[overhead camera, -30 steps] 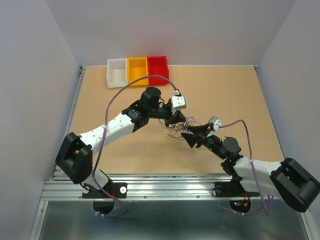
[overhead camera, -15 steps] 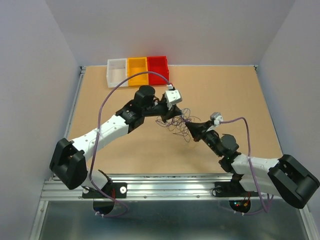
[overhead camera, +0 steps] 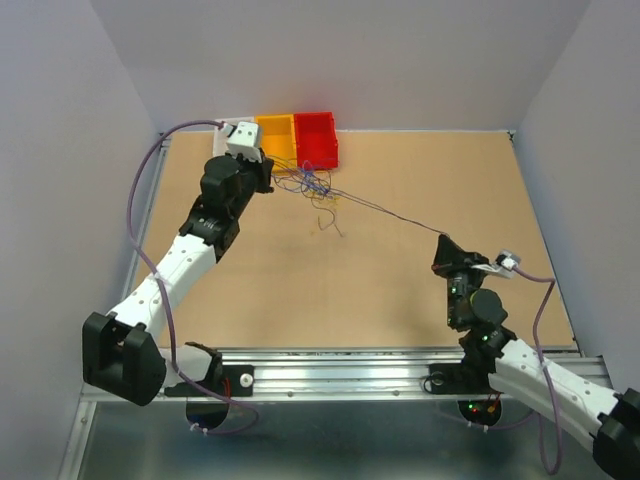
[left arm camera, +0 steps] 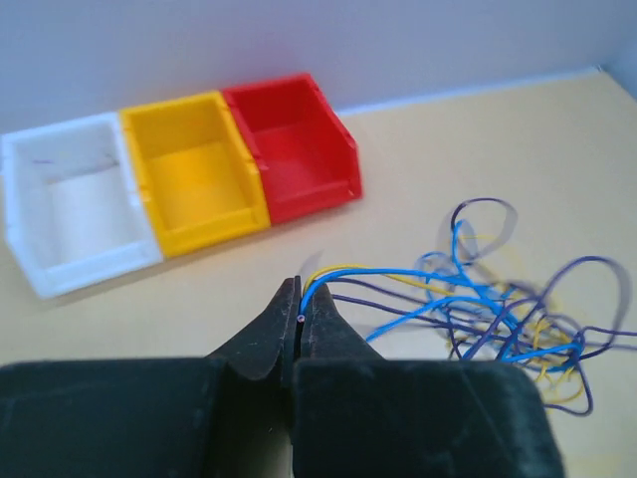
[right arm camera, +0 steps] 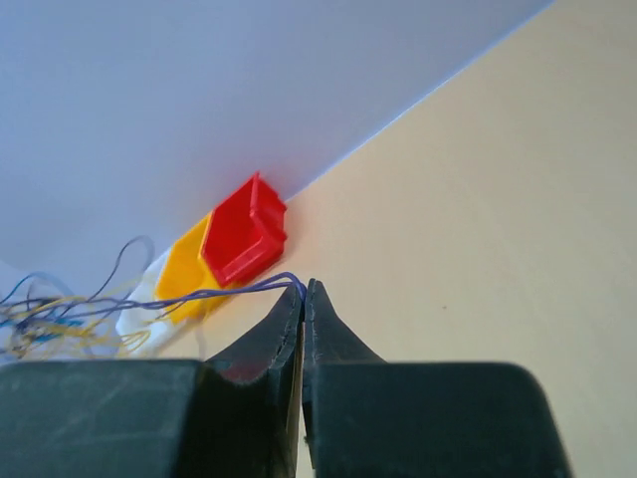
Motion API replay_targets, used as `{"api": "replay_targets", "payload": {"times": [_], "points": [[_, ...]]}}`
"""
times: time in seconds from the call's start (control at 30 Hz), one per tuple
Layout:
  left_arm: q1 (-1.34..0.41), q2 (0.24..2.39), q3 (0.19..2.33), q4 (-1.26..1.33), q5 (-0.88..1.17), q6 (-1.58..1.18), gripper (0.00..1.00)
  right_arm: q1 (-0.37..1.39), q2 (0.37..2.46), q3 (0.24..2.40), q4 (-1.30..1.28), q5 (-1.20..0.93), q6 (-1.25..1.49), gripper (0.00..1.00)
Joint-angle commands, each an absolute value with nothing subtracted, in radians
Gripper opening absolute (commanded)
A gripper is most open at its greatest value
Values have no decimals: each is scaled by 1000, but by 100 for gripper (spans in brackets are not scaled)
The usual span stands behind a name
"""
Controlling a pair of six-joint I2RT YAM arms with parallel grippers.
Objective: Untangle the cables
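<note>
A: Both — left gripper point(overhead camera: 268, 172) and right gripper point(overhead camera: 441, 241) — met in the middle of the table point(overhead camera: 450, 170) a second ago; now we see them well apart.

B: Yes. The left pinches the cables point(overhead camera: 312, 186) beside the bins point(overhead camera: 316, 140); the right, just closed, pinches purple strands point(right arm camera: 239, 291), taut between them — we think they come loose.

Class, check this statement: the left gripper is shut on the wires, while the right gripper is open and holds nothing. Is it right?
Not quite. The right gripper is not open: its jaws are shut, pinching purple strands of the wires, as the right wrist view shows. The left gripper is shut on the wires, as stated.
</note>
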State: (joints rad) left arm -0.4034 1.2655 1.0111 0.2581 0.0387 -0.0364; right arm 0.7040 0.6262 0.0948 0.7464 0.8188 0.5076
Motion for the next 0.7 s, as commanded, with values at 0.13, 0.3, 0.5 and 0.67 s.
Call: {"api": "replay_targets", "payload": {"times": [0.13, 0.3, 0.5, 0.67], "points": [[-391, 1153, 992, 439, 161, -23, 0, 689, 247, 9, 496, 997, 463, 1], [-422, 1213, 1019, 419, 366, 21, 0, 690, 242, 9, 566, 696, 366, 58], [-587, 1213, 1016, 356, 534, 184, 0, 689, 493, 72, 740, 181, 252, 85], [-635, 1236, 1015, 330, 638, 212, 0, 692, 750, 121, 902, -66, 247, 77]]}}
